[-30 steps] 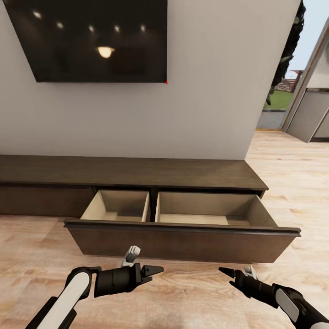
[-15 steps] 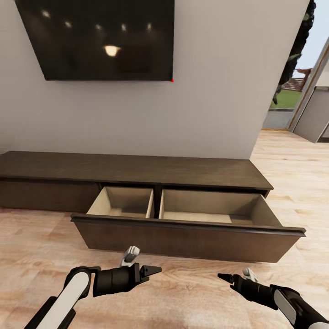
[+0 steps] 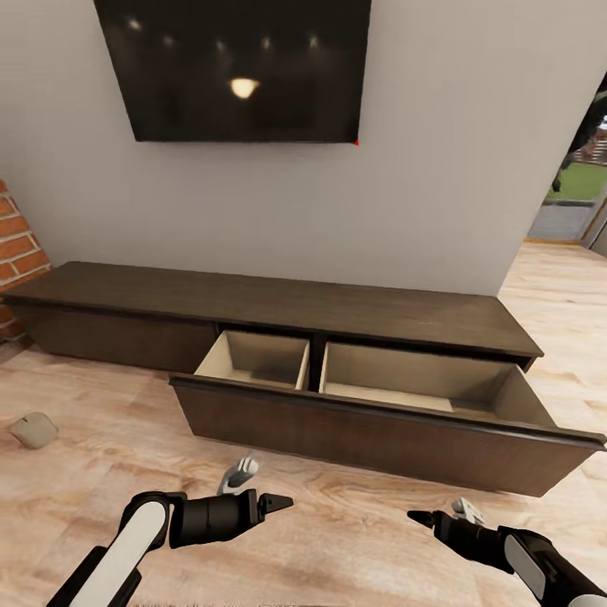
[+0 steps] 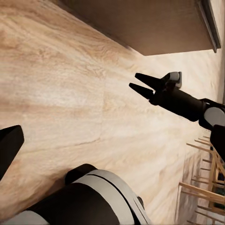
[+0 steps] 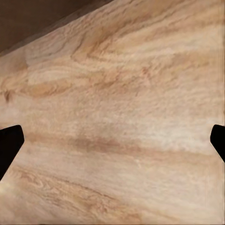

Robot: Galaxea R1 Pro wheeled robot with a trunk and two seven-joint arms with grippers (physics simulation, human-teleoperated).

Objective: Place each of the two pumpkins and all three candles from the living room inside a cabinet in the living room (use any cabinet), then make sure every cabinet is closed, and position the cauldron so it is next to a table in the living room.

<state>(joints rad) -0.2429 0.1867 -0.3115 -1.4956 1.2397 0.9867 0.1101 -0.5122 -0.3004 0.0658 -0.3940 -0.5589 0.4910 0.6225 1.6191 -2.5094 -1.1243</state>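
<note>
The cabinet (image 3: 278,299) is a long, low dark-brown unit against the wall. One wide drawer (image 3: 379,430) is pulled out, and its two pale beige compartments show nothing inside. My left gripper (image 3: 282,504) hovers open over the wood floor in front of the drawer, with two black fingertips (image 4: 9,143) in the left wrist view. My right gripper (image 3: 418,516) is also low over the floor, open and empty, and its fingertips (image 5: 9,140) stand far apart in the right wrist view. The pumpkins, candles, cauldron and table are out of view.
A dark TV (image 3: 236,67) hangs on the wall above the cabinet. A brick wall (image 3: 13,244) stands at the far left. A small pale grey-beige lump (image 3: 34,430) lies on the floor at left. A doorway (image 3: 582,185) opens at the far right.
The camera has turned left, so the cabinet and TV sit further right in the picture. The brick wall and the pale lump have come into view. Both arms keep their pose.
</note>
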